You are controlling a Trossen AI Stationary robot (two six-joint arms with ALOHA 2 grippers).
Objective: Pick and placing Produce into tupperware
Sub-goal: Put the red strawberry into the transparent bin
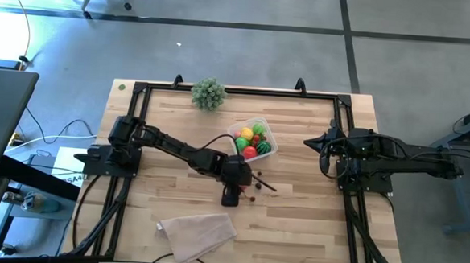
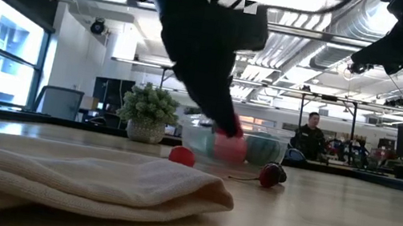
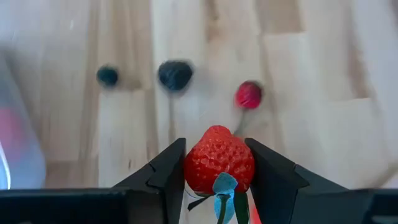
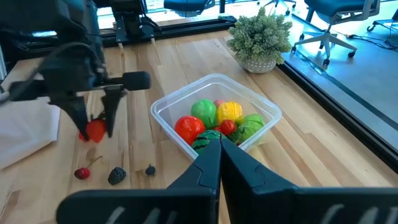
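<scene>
One toy strawberry (image 3: 219,160) is clamped between the left gripper (image 4: 93,127) fingers, above the table (image 1: 311,224) near the tupperware (image 4: 166,112). Three small pieces, two blue-black and one red, lie loose, blurred. The right gripper (image 4: 214,163), pressed closed, is partly cut off beside the filled tupperware.

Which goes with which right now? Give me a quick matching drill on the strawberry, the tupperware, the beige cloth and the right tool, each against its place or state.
Things:
1. strawberry
2. tupperware
3. beige cloth
4. right tool

Places or states:
A. lying on the table at the near edge, apart from the produce
B. fingers together, waiting at the table's right side
C. clamped between the left tool's fingers
D. holding several red, green and yellow pieces

Pairs: 1-C, 2-D, 3-A, 4-B
</scene>
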